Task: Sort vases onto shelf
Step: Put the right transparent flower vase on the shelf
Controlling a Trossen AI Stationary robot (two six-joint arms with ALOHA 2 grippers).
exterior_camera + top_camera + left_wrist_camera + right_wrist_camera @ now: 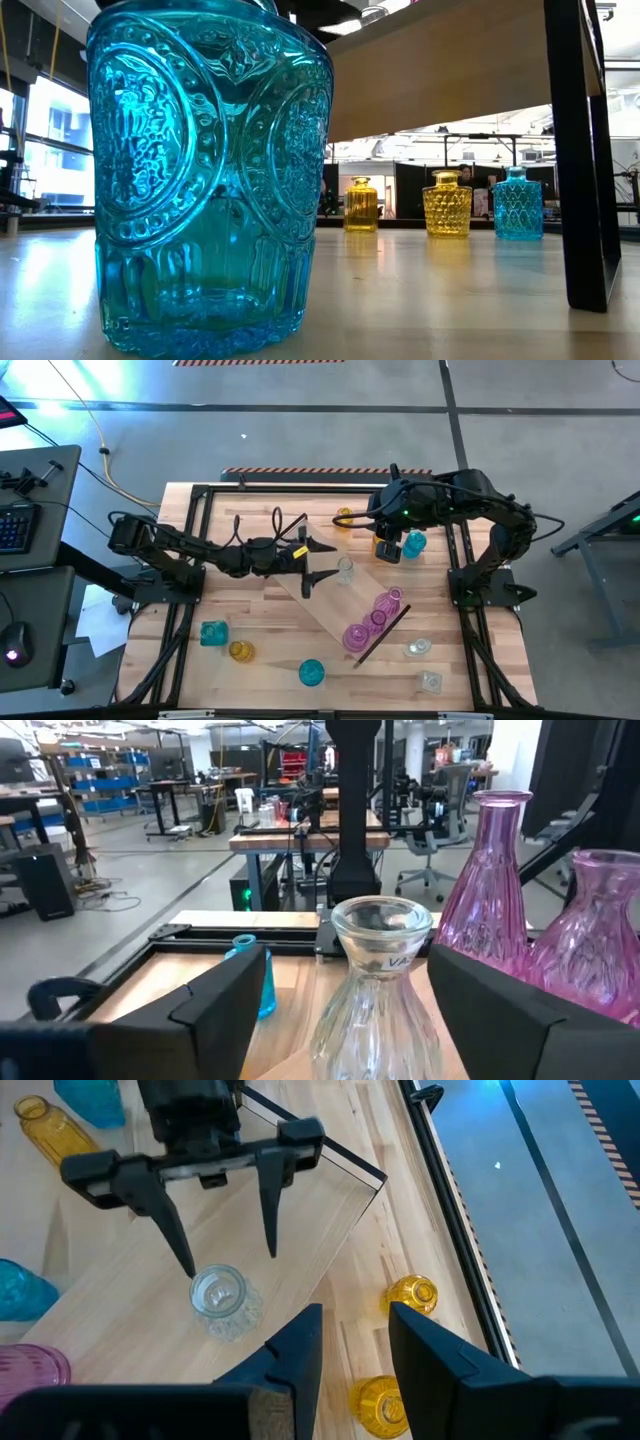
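The shelf (330,605) lies slantwise on the tabletop. A clear vase (345,568) stands upright on it, and three pink vases (378,616) stand toward its dark end piece. My left gripper (318,561) is open and level. Its fingers point toward the clear vase (375,985), apart from it as far as I can see. My right gripper (388,546) is slightly open above a yellow vase (380,1400) near the table's far right. A teal vase (413,543) stands beside it.
Another yellow vase (345,517) stands at the far edge. Near the front edge stand teal vases (213,632) (311,673), a yellow one (240,650) and two clear ones (418,648) (430,681). A black frame (190,550) rims the table.
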